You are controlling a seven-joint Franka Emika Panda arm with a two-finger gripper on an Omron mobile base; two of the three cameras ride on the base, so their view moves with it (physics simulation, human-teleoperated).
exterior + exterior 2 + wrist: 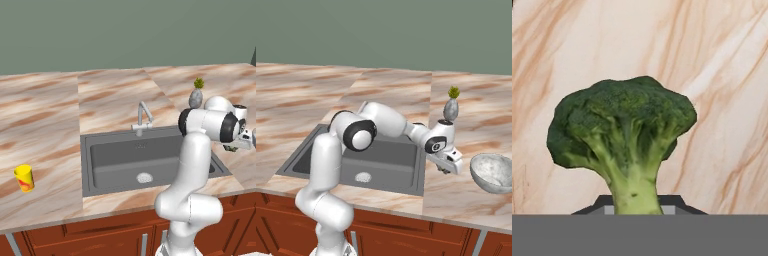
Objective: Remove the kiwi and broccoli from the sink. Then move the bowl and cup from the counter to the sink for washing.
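No readable writing or brand appears on any item; the cup [24,178] carries only a red-orange mark on its yellow side.

The gripper [445,169] pinches the broccoli [623,131] by its pale stalk, which runs down between the finger tips at the bottom of the hand view. The long axis of the broccoli lies along the gripper's line of sight upward in that view, with the dark green crown farthest from the fingers. Behind it lies veined marble, so the floret is over the counter [466,195], not over the sink [406,155].

In the right base view the gripper points down just beside the right rim of the sink, between that rim and the bowl [492,172], which rests near the front edge of the counter. A grey vase [451,109] with a green tuft stands on the counter behind the gripper. The silver tap [142,119] stands at the rear edge of the sink. The cup stands upright on the counter, well apart to the left of the basin.
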